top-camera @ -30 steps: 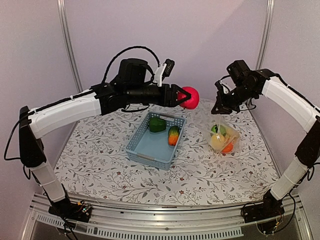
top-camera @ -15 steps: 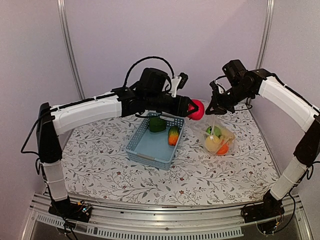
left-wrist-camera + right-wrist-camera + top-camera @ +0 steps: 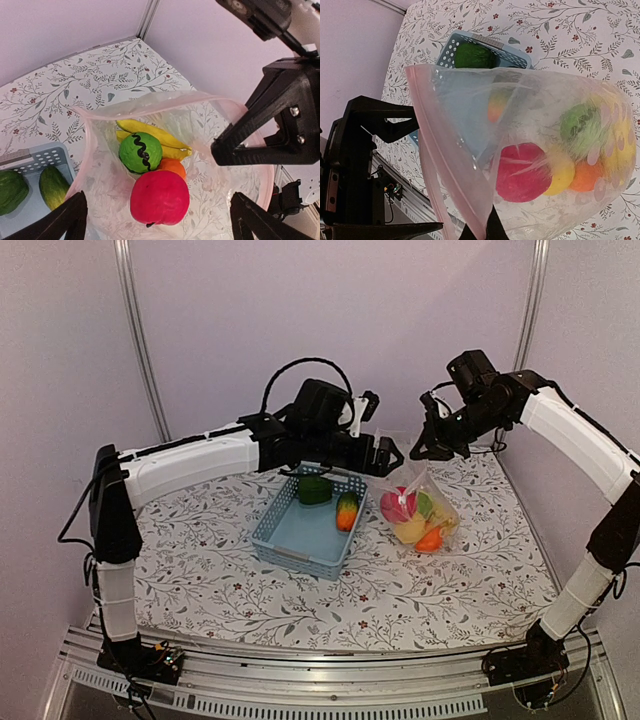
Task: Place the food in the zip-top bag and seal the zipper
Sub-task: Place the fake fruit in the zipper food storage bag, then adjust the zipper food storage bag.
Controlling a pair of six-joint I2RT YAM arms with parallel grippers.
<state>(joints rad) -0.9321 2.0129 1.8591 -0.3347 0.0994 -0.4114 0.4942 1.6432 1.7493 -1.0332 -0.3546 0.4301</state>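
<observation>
Black-fingered, the left pincer [image 3: 388,456] hung apart and empty over the bag's [image 3: 470,105] mouth. The right pincer [image 3: 420,448], at its 3 o'clock, was clamped on the zipper [image 3: 150,99], holding it agape. Inside lay the apple [image 3: 159,197], melon [image 3: 140,151], banana [image 3: 150,132] and orange [image 3: 172,166]. I judged the task about two-thirds done: pepper [image 3: 314,489] and mango [image 3: 347,510] waited in the basket [image 3: 295,555], at 9 o'clock from the bag on the desk [image 3: 200,570], and the zipper was unsealed. The bag looked clear, crinkly, floppy and pink-edged.

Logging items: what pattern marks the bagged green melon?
A black wavy stripe on the melon; clearest in the left wrist view.
</observation>
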